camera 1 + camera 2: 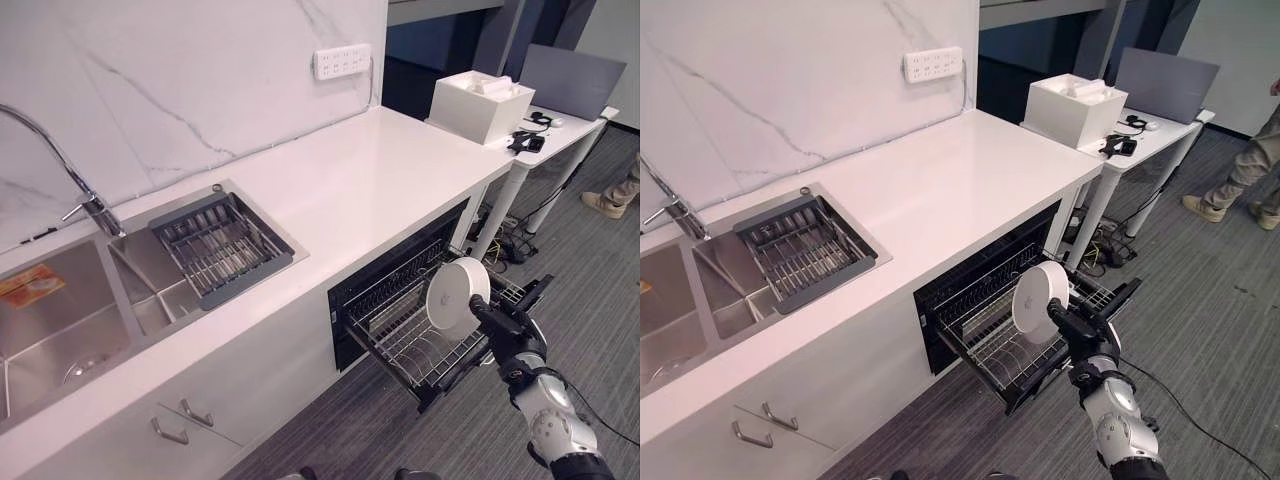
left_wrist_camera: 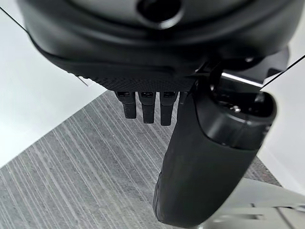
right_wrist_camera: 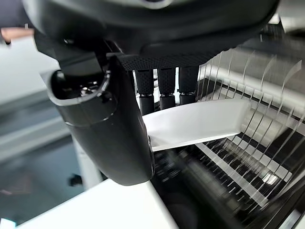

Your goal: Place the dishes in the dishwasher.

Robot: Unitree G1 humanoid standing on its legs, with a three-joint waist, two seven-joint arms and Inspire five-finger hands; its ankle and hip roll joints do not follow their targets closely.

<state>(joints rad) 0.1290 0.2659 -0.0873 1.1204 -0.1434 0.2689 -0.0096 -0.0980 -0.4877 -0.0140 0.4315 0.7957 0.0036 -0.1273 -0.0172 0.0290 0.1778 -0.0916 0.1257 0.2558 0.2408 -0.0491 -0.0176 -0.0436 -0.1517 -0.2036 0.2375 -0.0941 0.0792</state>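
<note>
My right hand (image 1: 512, 332) holds a round white plate (image 1: 455, 297) upright by its edge, thumb (image 3: 110, 129) on one face and fingers (image 3: 167, 93) on the other. The plate (image 3: 195, 125) hangs just above the pulled-out wire rack (image 1: 400, 345) of the open dishwasher (image 1: 980, 290) under the white counter. The rack's tines (image 3: 248, 143) show close behind the plate. My left hand (image 2: 209, 152) hangs over grey carpet with its fingers straight, holding nothing.
A grey dish rack (image 1: 222, 245) sits in the steel sink (image 1: 60, 320) by the faucet (image 1: 90, 205). Past the counter's end, a side table carries a white box (image 1: 480, 105) and a laptop (image 1: 570, 80). A person's shoes (image 1: 1220, 205) stand on the carpet at the far right.
</note>
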